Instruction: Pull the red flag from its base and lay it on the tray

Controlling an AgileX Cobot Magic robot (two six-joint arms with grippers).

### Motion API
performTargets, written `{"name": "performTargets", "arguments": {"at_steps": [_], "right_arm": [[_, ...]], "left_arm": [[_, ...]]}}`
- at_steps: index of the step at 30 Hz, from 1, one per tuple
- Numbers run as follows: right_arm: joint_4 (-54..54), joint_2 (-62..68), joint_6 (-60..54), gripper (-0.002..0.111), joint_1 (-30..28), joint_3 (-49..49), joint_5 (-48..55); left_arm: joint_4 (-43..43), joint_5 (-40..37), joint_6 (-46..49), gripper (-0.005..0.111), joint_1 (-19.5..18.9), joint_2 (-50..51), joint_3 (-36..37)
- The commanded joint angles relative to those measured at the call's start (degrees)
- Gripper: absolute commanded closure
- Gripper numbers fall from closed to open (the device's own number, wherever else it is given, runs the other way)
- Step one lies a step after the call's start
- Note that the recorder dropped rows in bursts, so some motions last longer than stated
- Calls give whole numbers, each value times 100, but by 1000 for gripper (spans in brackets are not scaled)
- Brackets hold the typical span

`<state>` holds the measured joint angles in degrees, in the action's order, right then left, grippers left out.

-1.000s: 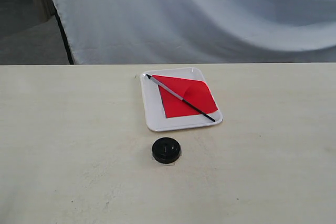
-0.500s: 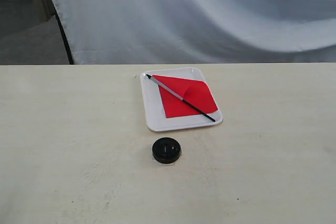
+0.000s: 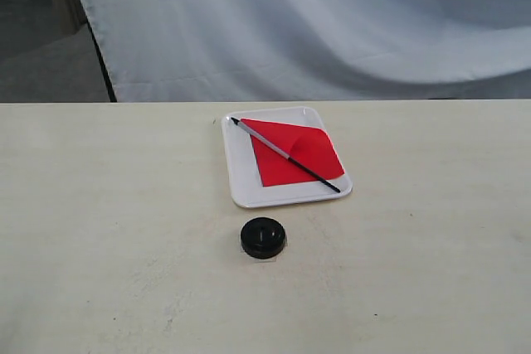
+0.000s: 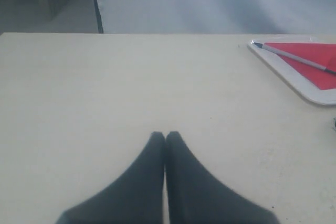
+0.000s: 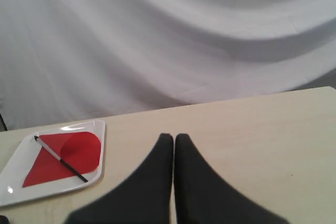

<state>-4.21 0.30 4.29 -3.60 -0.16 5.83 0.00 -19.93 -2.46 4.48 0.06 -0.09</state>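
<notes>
Nothing has shifted: the red flag (image 3: 279,169) lies on the tray (image 3: 239,177) exactly as before.

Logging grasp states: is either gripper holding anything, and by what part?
Nothing. Both the left gripper and right gripper are shut empty; the red flag lies on the tray.

1. No text, label, brand, number or sign can be read in any view.
2. The bright-red sheet of the red flag (image 3: 278,163) is plain colour; the shallow white rectangular plastic tray (image 3: 241,176) is plain white.
3. The small round black plastic base (image 3: 263,238) is too small to tell any marking.
</notes>
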Motion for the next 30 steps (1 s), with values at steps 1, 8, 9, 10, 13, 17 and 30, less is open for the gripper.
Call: {"name": "performTargets", "arguments": {"at_steps": [1,8,9,10,13,17,30], "right_arm": [[165,-30,-85,106,-28,16,146],[166,-30,-53,106,-28,16,299],[166,-30,-53,106,-28,16,357],[166,-30,-53,106,-28,16,422],[166,-30,-30,106,-28,16,508],[166,-30,-30,106,-28,16,508],[166,-30,-30,106,-28,16,508]], "left_arm": [[0,26,8,107,25,-6,9],[0,26,8,107,25,-6,9],[0,26,8,107,25,-6,9],[0,26,8,107,25,-6,9],[0,26,8,107,25,-6,9],[0,26,8,107,25,-6,9],[0,26,8,107,25,-6,9]]}}
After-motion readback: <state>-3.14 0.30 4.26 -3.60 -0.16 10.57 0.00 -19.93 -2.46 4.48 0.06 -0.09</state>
